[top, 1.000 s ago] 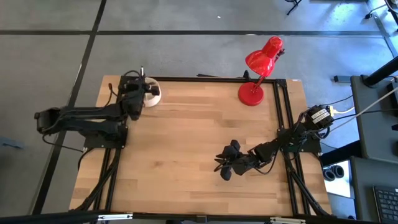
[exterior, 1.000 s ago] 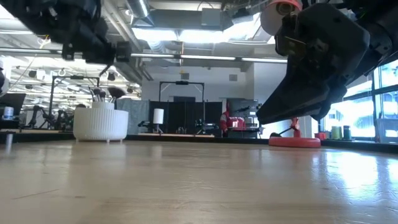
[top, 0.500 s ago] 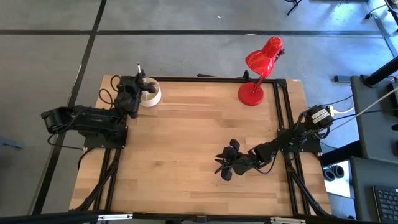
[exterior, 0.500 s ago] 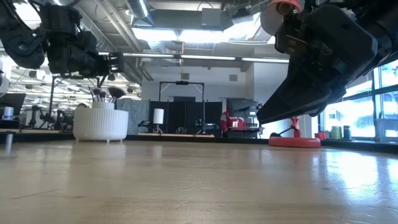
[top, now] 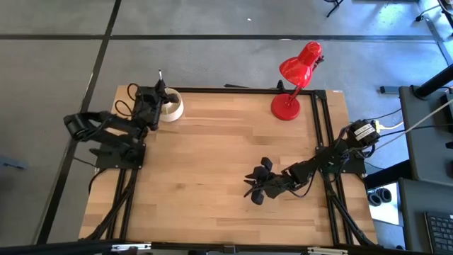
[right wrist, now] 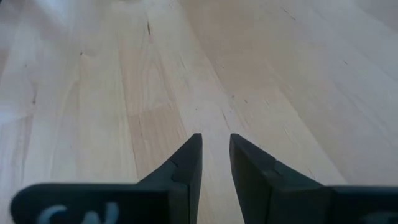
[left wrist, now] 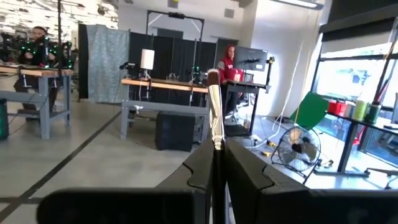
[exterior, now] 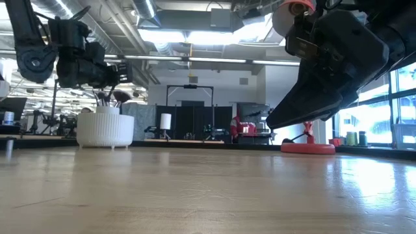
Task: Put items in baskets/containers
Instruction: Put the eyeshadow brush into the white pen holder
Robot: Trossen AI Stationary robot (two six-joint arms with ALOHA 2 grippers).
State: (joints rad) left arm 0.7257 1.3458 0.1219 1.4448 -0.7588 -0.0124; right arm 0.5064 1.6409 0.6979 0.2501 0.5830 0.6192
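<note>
Left gripper (top: 157, 92) has come down a little w/ its arm folding, clamped on thin dark-handled makeup brush (left wrist: 214, 106) beside round cream-white cup (top: 172, 106); right gripper (right wrist: 214, 146) slightly parted, empty, well apart from cup.

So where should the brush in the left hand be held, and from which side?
On the thin stem below the bristles, pinched across its width, as the left hand holds the brush now; it's a slim straight stick, bristle end clear.
</note>
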